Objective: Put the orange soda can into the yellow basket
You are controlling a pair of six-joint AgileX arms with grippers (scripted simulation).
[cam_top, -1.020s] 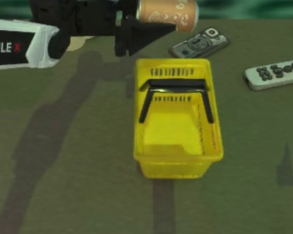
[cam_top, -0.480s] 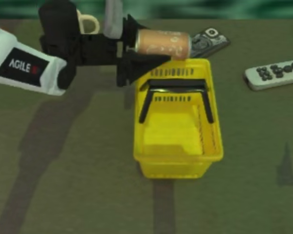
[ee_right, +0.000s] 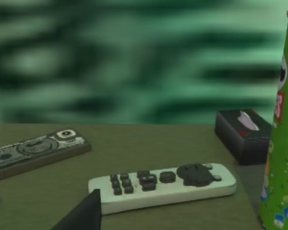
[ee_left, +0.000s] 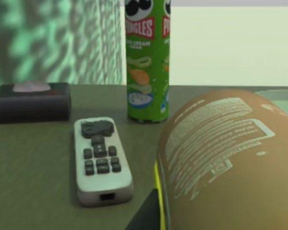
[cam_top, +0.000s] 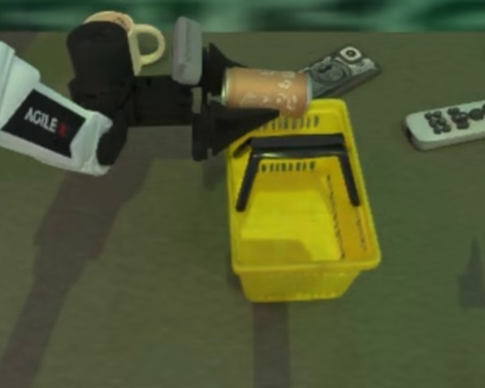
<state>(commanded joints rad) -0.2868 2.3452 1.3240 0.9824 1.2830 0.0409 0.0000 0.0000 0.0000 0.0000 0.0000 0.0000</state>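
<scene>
The orange soda can (cam_top: 267, 90) lies on its side in the air, with my left gripper (cam_top: 230, 99) shut on it. It hangs over the far rim of the yellow basket (cam_top: 368, 234), whose black handles are folded across the far half. In the left wrist view the orange soda can (ee_left: 230, 163) fills the near side, next to a thin strip of the yellow basket's rim (ee_left: 157, 191). My right gripper (ee_right: 192, 225) is outside the top view. It is open, and only one dark finger (ee_right: 84, 215) shows.
A cream mug (cam_top: 141, 40) stands behind my left arm. A flat bundle printed like a dollar bill lies just beyond the basket and a white remote (cam_top: 453, 121) at the right. A green Pringles tube (ee_left: 147, 62) and a black tissue box (ee_left: 31, 101) stand farther right.
My left arm has carried the can from beyond the table's far edge down and toward the basket's far rim. The basket has shifted slightly right and turned a little.
</scene>
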